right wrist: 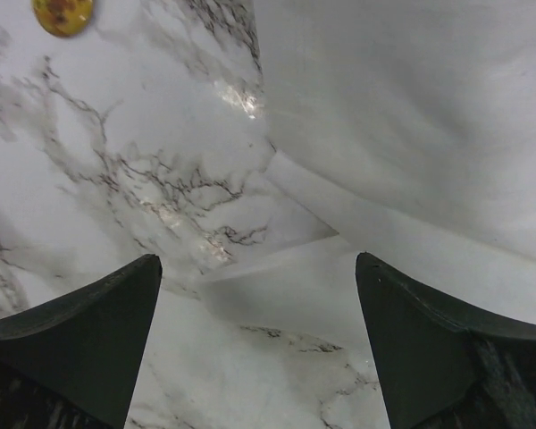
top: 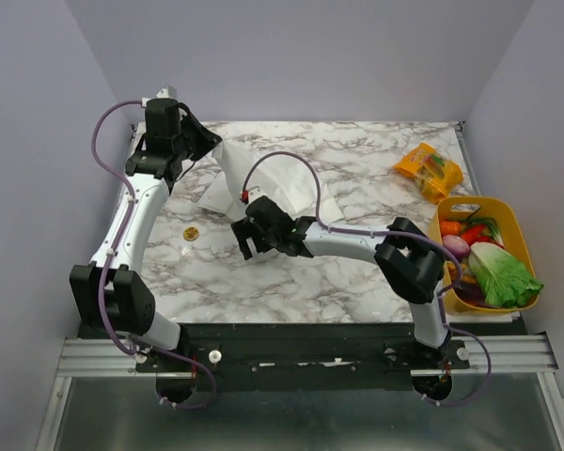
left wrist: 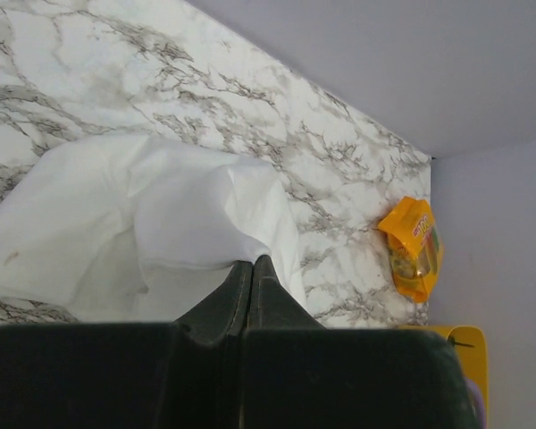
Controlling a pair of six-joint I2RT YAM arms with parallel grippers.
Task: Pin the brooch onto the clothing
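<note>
The white T-shirt [top: 273, 183] lies crumpled at the back middle of the marble table; its flower emblem is hidden. My left gripper [top: 210, 143] is shut on a fold of the shirt [left wrist: 196, 223] at its back left corner and holds it lifted. The brooch [top: 192, 232], a tiny gold-yellow disc, lies on the table left of the shirt and shows at the top left of the right wrist view [right wrist: 62, 13]. My right gripper [top: 246, 246] is open and empty, low over the table at the shirt's near edge [right wrist: 411, 134], right of the brooch.
An orange snack packet [top: 429, 170] lies at the back right, also in the left wrist view [left wrist: 413, 247]. A yellow basket [top: 513, 225] of vegetables stands at the right edge. Grey walls enclose the table on three sides.
</note>
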